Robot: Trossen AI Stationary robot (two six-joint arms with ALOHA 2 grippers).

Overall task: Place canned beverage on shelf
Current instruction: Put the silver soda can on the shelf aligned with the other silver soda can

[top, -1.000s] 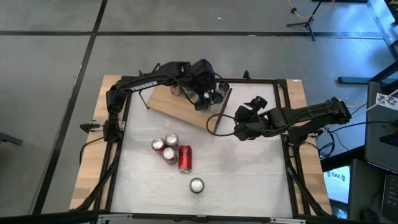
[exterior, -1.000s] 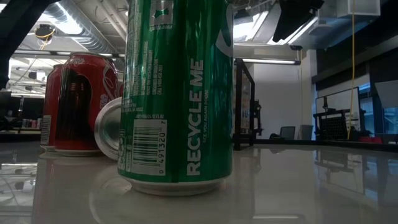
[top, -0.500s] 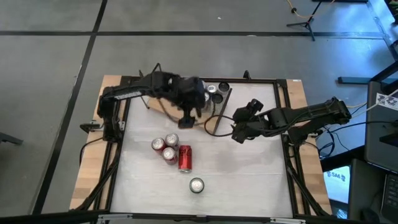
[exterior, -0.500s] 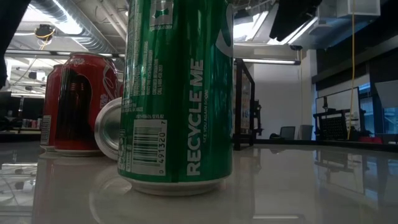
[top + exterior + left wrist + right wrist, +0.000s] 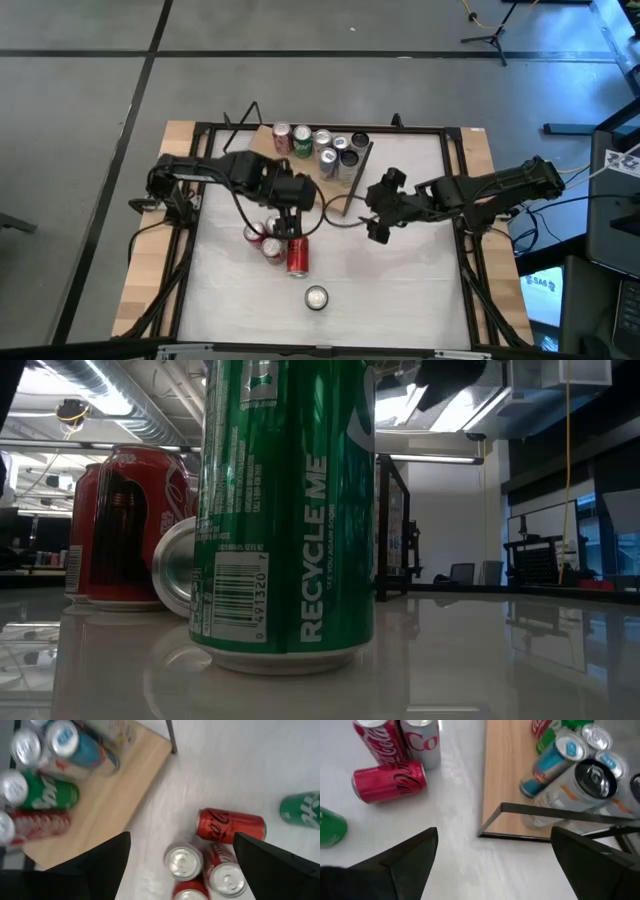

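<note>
High view | surface [image 5: 400, 290]: pale, framed | shelf [image 5: 262, 148]: wooden board at the far edge, several cans already grouped on it | left hand [image 5: 288, 215]: fingers apart, empty, over the red cans [image 5: 268, 240], likely choosing the next | right hand [image 5: 372, 213]: fingers apart, empty, waiting mid-surface | green can [image 5: 316, 297]: upright, nearest, alone
</note>
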